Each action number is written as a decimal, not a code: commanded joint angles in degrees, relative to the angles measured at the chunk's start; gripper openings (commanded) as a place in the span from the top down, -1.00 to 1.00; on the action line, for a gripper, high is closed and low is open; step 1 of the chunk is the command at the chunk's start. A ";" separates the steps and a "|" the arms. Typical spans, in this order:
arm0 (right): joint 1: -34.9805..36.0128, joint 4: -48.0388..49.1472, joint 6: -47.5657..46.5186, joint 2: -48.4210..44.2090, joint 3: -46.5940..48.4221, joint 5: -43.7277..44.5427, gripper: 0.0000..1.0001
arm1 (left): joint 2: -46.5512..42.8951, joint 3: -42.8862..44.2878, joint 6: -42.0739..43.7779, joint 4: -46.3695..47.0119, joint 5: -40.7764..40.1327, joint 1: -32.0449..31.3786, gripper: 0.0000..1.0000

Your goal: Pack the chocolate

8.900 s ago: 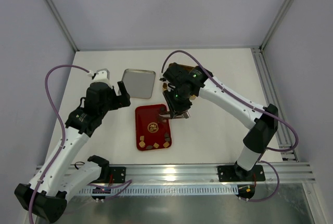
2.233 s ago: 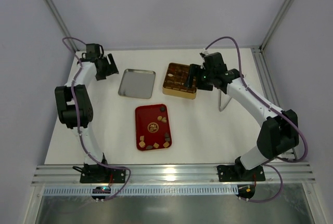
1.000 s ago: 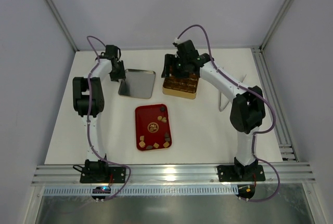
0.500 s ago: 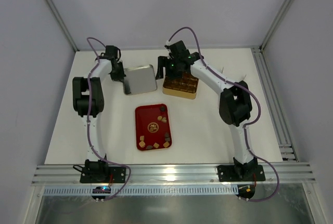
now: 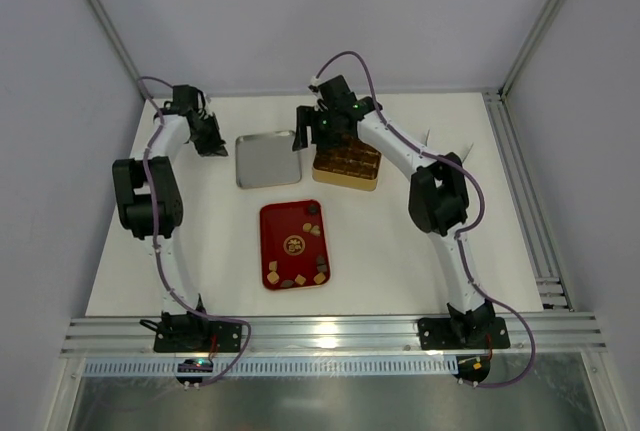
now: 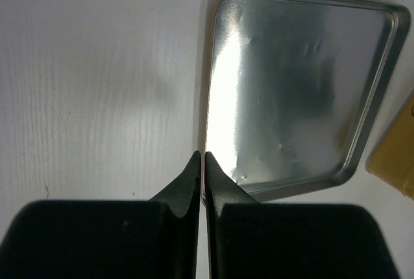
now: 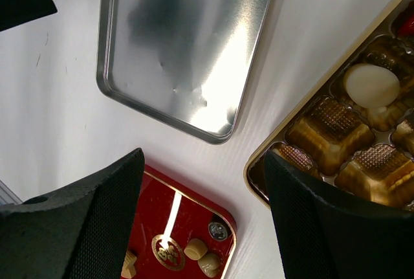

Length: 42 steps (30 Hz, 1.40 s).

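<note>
Several pieces of chocolate [image 5: 313, 229] lie on the red tray [image 5: 285, 221], at its far right corner and along its near edge. In the right wrist view two tan pieces of chocolate [image 7: 195, 248] sit by a foil-wrapped one. The gold tin [image 5: 347, 183] holds a red piece and one whitish round piece [image 7: 370, 85]. My right gripper [image 5: 306, 134] hangs open over the bare table between the tin's rim [image 7: 303, 105], the red tray [image 7: 194, 211] and the silver lid [image 7: 181, 39]. My left gripper [image 5: 208, 137] is shut just left of the lid [image 5: 268, 159], tips [image 6: 201, 156] at its left rim.
The silver lid [image 6: 291, 98] lies flat, open side up, left of the gold tin. Both arms reach to the far side of the table. The frame's posts and grey walls close in the back and sides.
My left gripper has shut and drawn back to the left of the lid, which was turned and now lies squarer. The right gripper has moved left off the tin, now open.
</note>
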 commanded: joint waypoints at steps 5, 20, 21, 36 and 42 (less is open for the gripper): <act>0.49 -0.32 -0.40 0.71 3.53 -0.33 -0.50 | -3.38 -1.12 -0.87 1.45 5.71 0.18 0.84; 0.49 1.52 -0.04 3.34 6.52 -0.51 -0.50 | 4.01 1.25 -0.17 2.68 -0.88 -1.93 0.21; 0.40 1.61 -0.04 3.43 6.52 -0.60 -0.50 | 4.44 0.82 -0.26 3.21 -0.97 -1.93 0.22; 0.49 3.45 -0.40 6.24 8.81 -2.79 -0.50 | 7.88 0.20 0.44 4.45 -0.36 -1.93 1.00; 0.49 4.68 -0.84 7.21 9.33 -3.67 -0.50 | 4.98 0.20 0.36 2.69 4.72 -0.17 1.00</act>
